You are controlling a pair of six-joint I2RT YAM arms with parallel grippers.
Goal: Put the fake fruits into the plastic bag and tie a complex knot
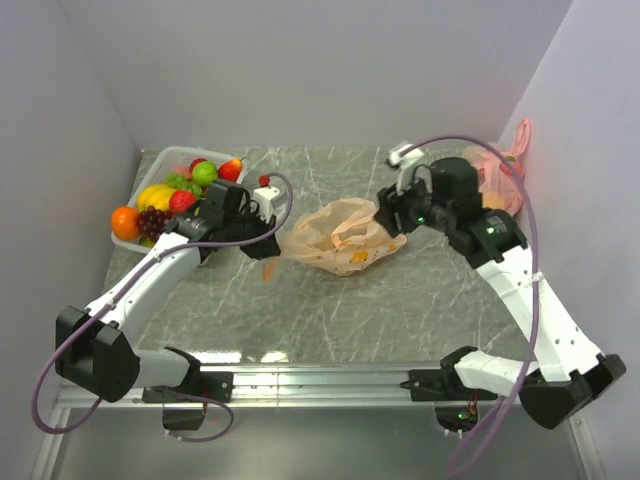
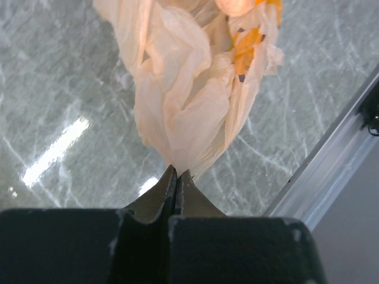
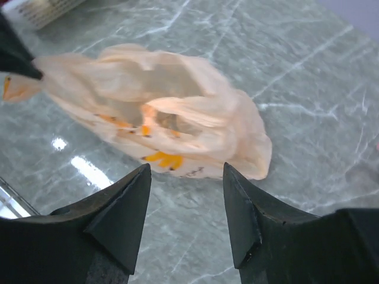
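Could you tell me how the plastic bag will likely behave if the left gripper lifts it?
The plastic bag looks thin and crumpled, so it would probably hang limp from the left gripper. It lies slumped and mostly flat, so it is likely very light.

Left arm (image 1: 150, 272) stretched inward, left tool (image 2: 176, 176) pinched tight, right arm (image 1: 522, 285) bent inward, right tool (image 3: 185, 170) spread wide

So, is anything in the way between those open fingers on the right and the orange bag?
Nothing visible: only bare marble table lies between the right fingers and the plastic bag.
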